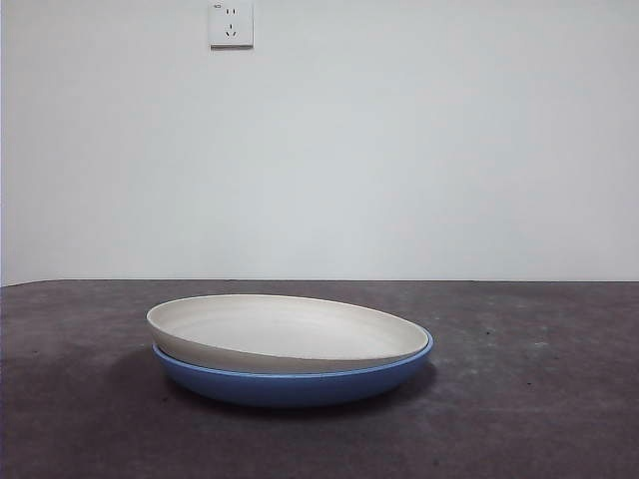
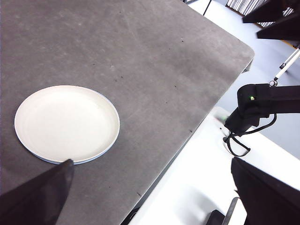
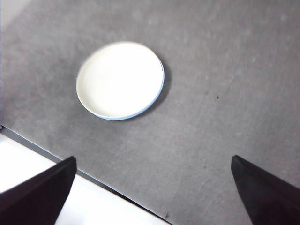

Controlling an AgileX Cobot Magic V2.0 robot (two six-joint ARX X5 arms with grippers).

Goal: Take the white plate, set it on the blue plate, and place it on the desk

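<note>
The white plate [image 1: 285,330] rests inside the blue plate [image 1: 290,383], slightly tilted, on the desk [image 1: 539,399]. From the left wrist view the white plate [image 2: 66,123] covers nearly all of the blue plate [image 2: 108,147], which shows only as a thin rim. The right wrist view gives the same stack: white plate [image 3: 120,79] over a sliver of blue plate [image 3: 140,111]. My left gripper [image 2: 152,197] is open, high above the desk and away from the plates. My right gripper [image 3: 152,192] is open too, high up with nothing between its jaws.
A wall socket [image 1: 231,24] sits on the white wall behind. The desk edge [image 2: 197,133] runs close to the other arm's black base [image 2: 253,105] in the left wrist view. A white surface [image 3: 28,164] borders the desk.
</note>
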